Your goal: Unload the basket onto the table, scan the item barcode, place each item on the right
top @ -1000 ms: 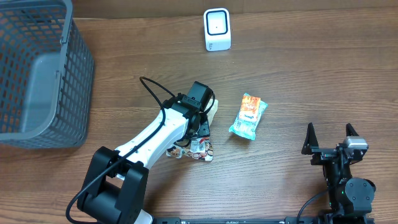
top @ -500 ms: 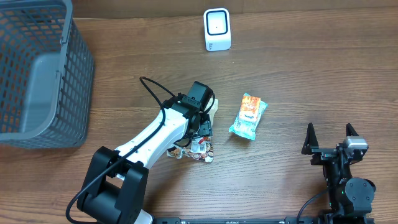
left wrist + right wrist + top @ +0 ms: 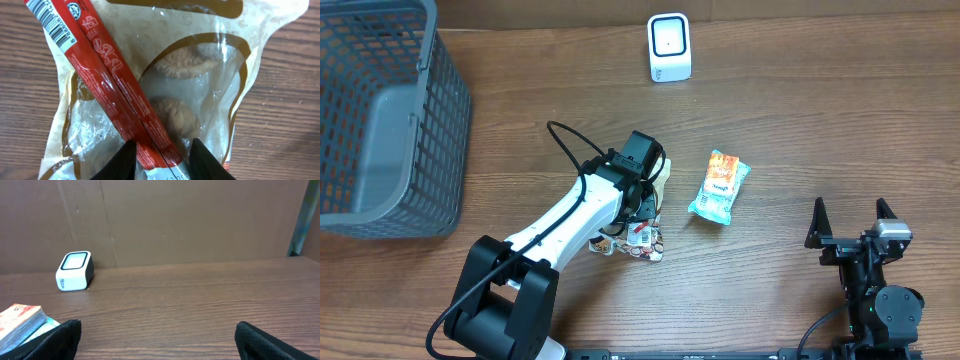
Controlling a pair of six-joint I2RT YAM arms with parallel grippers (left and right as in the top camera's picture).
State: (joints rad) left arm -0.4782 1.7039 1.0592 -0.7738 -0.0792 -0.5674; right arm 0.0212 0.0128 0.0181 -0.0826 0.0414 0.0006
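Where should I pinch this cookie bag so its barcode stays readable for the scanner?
I'd pinch the cookie bag at the end opposite the barcode, where the left gripper straddles the red strip, coming straight down. The bag lies flat, so a grip there should leave the barcode uncovered.

cookie bag [image 3: 640, 243] — mostly under left arm [image 3: 575, 215] | basket [image 3: 442, 130] — cropped left

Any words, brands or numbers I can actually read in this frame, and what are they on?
Nothing can be quoted.
cookie bag, barcode digits: too blurred to read.
red strip, white script: unreadable.
orange snack pack: print too small.
scanner: print too small to read.
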